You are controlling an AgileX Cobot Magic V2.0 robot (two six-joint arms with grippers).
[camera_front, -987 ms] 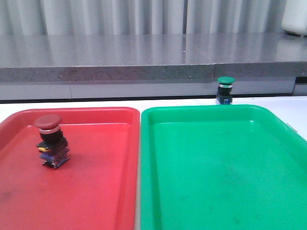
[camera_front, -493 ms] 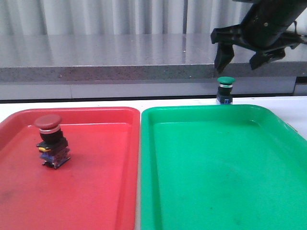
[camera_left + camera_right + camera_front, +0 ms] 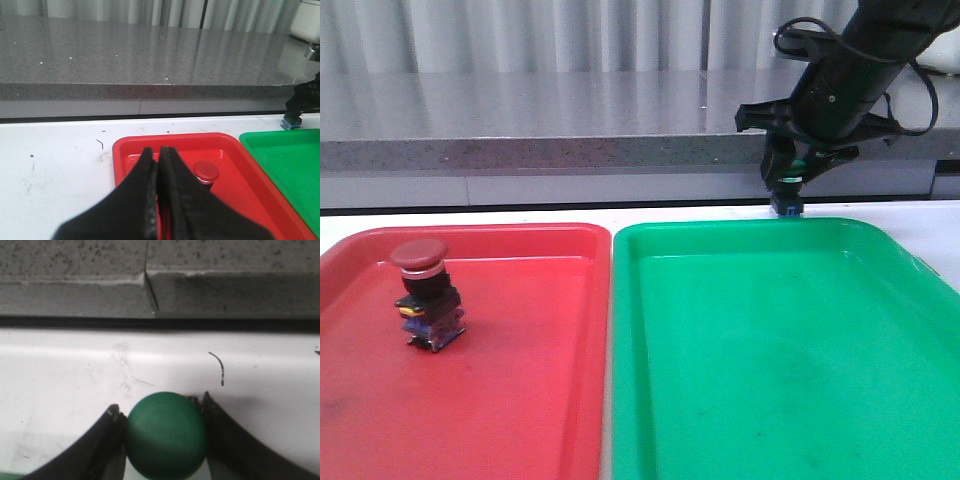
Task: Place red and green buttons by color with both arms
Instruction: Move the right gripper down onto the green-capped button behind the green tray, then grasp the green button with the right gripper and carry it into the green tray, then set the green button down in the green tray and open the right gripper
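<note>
We count two buttons. The green button [image 3: 166, 435] shows its smooth, rounded, dark green cap straight on in the right wrist view, sitting between the two black fingers [image 3: 111, 440] of the right gripper [image 3: 790, 172], each finger close against one side of the cap; whether they already squeeze it we cannot tell. From the front, that gripper covers most of the button [image 3: 787, 195], leaving only a sliver of green, a dark body and a bluish base below the fingertips, the base standing on the white table [image 3: 520, 215] just beyond the far rim of the green tray [image 3: 750, 232]. The red button [image 3: 425, 293] has a dull red mushroom cap, a silver collar, a black body and a bluish terminal block with small coloured parts; it stands a little tilted inside the red tray [image 3: 520, 236], well off to the left of the right gripper and nearer the camera. In the left wrist view the left gripper [image 3: 160, 165] has its two black fingers pressed together with nothing between them, and the red button's cap [image 3: 206, 171] shows just past their tips, to one side. We count two trays, one red and one green, lying side by side with their long edges nearly touching, and two arms with one gripper each.
</note>
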